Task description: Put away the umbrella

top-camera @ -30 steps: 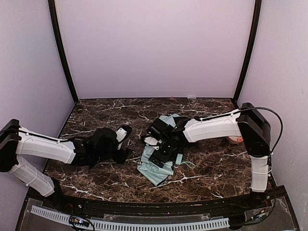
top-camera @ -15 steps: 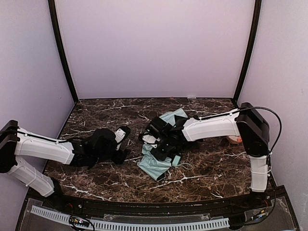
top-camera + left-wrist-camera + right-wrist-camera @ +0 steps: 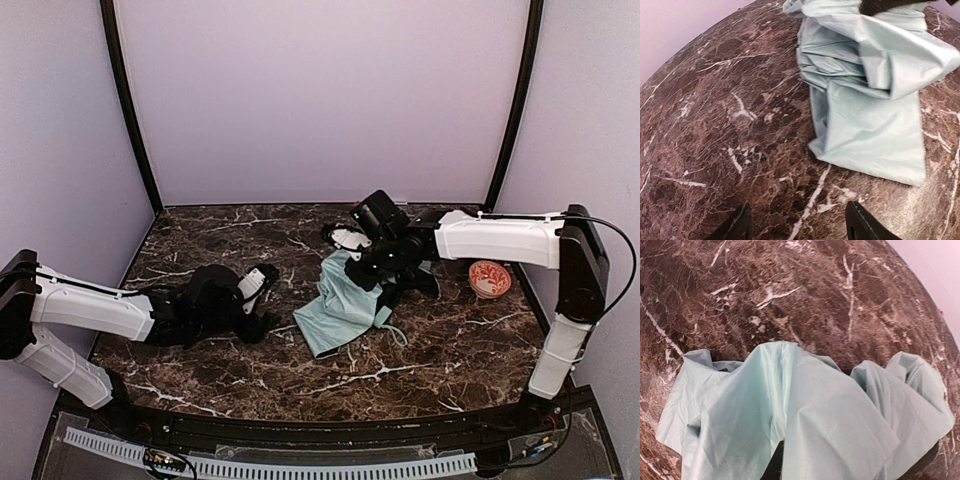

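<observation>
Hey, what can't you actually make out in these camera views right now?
Right gripper: umbrella fabric drapes over its fingertips in the right wrist view; its own body hides them from above.
Left gripper: the left wrist view's bottom edge cuts off all but its tips.

Top cam: fixed, high up behind both arm bases, tilted down-fwd, far enough back to take in whole marble table (image 3: 200,365). L wrist cam: low, near tabletop, aimed out past left claw (image 3: 799,226), tips at frame bottom; umbrella (image 3: 875,90) ahead-right of claw. R wrist cam: on right claw (image 3: 358,262), aimed down, v. close, fabric filling lower half of frame just ahead. Shared by all 3: mint fabric + marble beside it.
</observation>
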`<state>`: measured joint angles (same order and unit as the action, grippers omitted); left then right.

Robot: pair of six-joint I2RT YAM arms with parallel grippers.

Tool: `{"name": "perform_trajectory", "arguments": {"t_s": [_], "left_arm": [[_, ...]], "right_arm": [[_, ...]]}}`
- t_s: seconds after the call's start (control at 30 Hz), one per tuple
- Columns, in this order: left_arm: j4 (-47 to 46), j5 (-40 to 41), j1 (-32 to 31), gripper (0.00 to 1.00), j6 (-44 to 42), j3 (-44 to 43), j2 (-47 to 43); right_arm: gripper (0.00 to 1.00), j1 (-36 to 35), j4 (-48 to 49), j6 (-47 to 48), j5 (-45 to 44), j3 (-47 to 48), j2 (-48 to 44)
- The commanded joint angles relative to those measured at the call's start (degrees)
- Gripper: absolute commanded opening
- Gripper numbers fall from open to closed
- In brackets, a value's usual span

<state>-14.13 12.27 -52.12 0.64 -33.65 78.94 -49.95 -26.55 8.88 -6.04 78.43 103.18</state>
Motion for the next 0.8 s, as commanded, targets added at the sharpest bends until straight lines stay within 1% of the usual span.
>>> {"name": "perform_trajectory", "arguments": {"t_s": [0.0, 0.1, 0.17, 0.23, 0.3, 0.4, 0.53, 0.63, 0.67, 0.73, 0.77], "left_arm": [[-4.6, -7.8, 0.3, 0.64, -0.7, -0.2, -1.8], [-7.1, -10.4, 0.3, 0.64, -1.5, 0.2, -1.0], [-9.3, -11.8, 0.2, 0.64, -2.0, 0.1, 0.6], [-9.6, -11.6, 0.3, 0.64, -1.9, -1.3, 3.2], [-8.7, -9.6, 0.3, 0.63, -1.7, -3.5, 6.5], [-3.9, -8.1, 0.3, 0.61, -0.9, -7.8, 10.6], [-2.7, -7.9, 0.3, 0.6, -0.6, -9.2, 11.9], [-2.3, -5.3, 0.3, 0.6, 0.0, -9.0, 12.4], [-1.8, -4.8, 0.3, 0.6, 0.3, -9.0, 12.5], [-1.1, -4.5, 0.4, 0.6, 0.4, -8.8, 12.6], [-0.9, -4.3, 0.4, 0.6, 0.4, -8.5, 12.6]], "right_arm": [[0.06, 1.4, 1.5, 4.0, -3.0, 2.0, -3.0], [0.02, 2.9, -0.4, 4.7, -7.2, 5.4, -3.3], [0.0, 3.5, -1.4, 5.2, -7.3, 7.4, -3.6], [0.0, 3.6, -1.1, 5.8, -6.2, 7.9, -4.5], [0.0, 3.7, -0.9, 6.0, -4.5, 8.1, -5.1], [0.0, 3.6, -1.9, 5.8, -3.3, 8.1, -5.5], [0.01, 3.6, -0.7, 5.6, 1.5, 3.7, -5.9], [0.05, 3.6, -0.6, 1.8, 5.3, 3.2, -3.4], [0.09, 3.6, -0.6, -0.2, 5.3, 3.4, -2.2], [0.22, 3.6, -0.2, -5.3, 4.8, 3.7, 0.1], [0.25, 3.6, 0.0, -7.7, 4.3, 3.9, 1.1]]}}
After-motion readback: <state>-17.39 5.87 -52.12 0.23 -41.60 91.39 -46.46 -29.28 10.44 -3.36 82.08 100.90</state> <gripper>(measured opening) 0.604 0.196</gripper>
